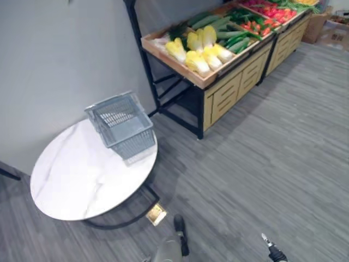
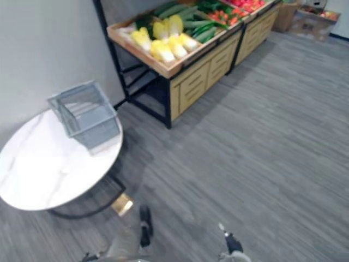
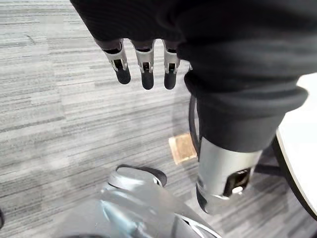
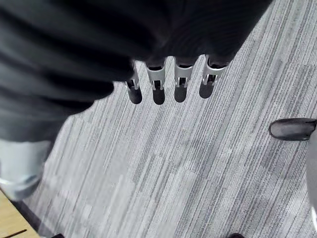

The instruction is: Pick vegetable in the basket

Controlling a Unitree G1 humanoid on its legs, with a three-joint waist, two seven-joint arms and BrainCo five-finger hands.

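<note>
A grey wire basket (image 1: 122, 125) stands empty at the back edge of a round white marble table (image 1: 76, 180), next to the wall. Beyond it, a wooden produce stand (image 1: 229, 82) holds yellow-green cabbages (image 1: 199, 52), long green vegetables (image 1: 232, 33) and red vegetables (image 1: 267, 13). My left hand (image 3: 143, 72) hangs low over the grey floor beside the table, its fingers straight and holding nothing. My right hand (image 4: 168, 87) also hangs over bare floor, fingers straight and empty. Both hands are well short of the stand and the basket.
A grey wall runs behind the table and stand. A second wooden stand section (image 1: 289, 35) continues to the far right, with cardboard boxes (image 1: 327, 27) past it. A small tan square (image 1: 156, 214) lies on the floor by the table's black base. Grey plank floor stretches to the right.
</note>
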